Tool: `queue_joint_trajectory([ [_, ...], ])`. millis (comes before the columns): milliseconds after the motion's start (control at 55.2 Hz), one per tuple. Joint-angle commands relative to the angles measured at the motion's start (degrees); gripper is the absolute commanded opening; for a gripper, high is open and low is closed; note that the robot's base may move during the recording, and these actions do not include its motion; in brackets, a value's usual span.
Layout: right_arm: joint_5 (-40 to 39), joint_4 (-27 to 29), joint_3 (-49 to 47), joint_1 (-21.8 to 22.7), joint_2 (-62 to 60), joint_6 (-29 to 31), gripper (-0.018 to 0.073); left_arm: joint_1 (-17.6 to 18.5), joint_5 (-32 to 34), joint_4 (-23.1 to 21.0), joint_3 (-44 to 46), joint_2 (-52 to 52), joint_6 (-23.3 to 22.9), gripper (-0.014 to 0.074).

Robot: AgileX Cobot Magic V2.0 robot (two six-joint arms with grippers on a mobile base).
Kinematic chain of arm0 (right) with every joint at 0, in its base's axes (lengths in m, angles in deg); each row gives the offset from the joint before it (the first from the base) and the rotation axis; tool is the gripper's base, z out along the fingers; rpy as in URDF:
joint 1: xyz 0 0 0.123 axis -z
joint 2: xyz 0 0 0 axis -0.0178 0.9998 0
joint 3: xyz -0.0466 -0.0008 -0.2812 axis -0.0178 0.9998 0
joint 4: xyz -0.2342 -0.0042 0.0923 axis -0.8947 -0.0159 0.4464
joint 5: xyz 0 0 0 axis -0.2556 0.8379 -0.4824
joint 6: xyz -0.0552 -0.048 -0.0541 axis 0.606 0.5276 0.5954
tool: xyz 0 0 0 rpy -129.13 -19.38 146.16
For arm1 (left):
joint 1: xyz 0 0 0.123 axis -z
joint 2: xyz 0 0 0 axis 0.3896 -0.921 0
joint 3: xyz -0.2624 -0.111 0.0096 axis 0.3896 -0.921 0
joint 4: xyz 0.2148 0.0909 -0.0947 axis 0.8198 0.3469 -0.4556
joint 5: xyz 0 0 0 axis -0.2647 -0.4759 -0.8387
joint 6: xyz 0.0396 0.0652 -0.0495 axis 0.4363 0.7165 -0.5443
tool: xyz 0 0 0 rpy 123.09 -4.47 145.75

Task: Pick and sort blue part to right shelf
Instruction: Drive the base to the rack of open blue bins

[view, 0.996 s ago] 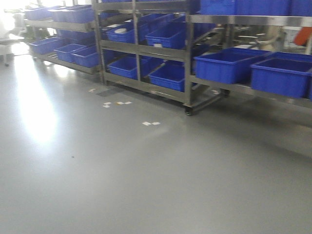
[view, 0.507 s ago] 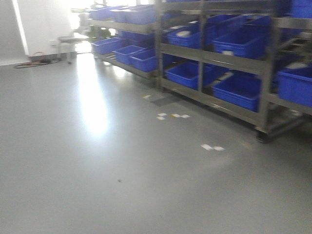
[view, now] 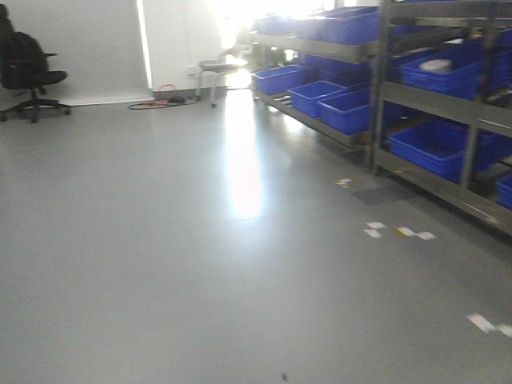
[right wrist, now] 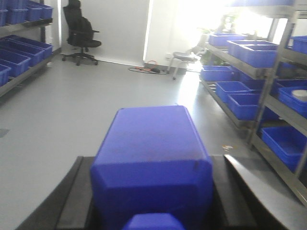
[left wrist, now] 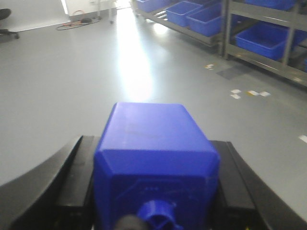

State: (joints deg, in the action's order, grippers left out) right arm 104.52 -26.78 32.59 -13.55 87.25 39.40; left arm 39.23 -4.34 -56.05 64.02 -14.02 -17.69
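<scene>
Each wrist view is filled by a boxy blue part. My left gripper (left wrist: 156, 165) is shut on one blue part (left wrist: 148, 129), whose sides are pressed by the black fingers (left wrist: 67, 179). Held the same way, a second blue part (right wrist: 151, 136) sits in my right gripper (right wrist: 151, 177), between its black fingers (right wrist: 72, 194). Both parts hang above grey floor. A metal shelf (view: 382, 88) with blue bins (view: 436, 148) runs along the right side of the front view. Neither gripper shows in the front view.
A black office chair (view: 28, 68) stands far left by the white wall, with a stool (view: 218, 68) and floor cables (view: 160, 100) at the back. Paper scraps (view: 400, 232) lie near the shelf foot. More shelving with blue bins (right wrist: 14, 57) shows at the left of the right wrist view.
The front view has swung left. The shelving slid from the centre to the right edge, and the wall, chair and stool came into view.
</scene>
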Motion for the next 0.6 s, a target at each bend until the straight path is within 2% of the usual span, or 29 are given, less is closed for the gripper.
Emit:
queue_joint_trajectory([
  [0,-5.6,0.3,-1.6,0.3,0.0,0.0,0.0214,0.4,4.7,0.4,1.7,-1.1,-0.4,0.0337],
  [580,-5.6,0.3,-1.6,0.3,0.0,0.0,0.0214,0.4,4.7,0.4,1.7,-1.1,-0.4,0.0337],
])
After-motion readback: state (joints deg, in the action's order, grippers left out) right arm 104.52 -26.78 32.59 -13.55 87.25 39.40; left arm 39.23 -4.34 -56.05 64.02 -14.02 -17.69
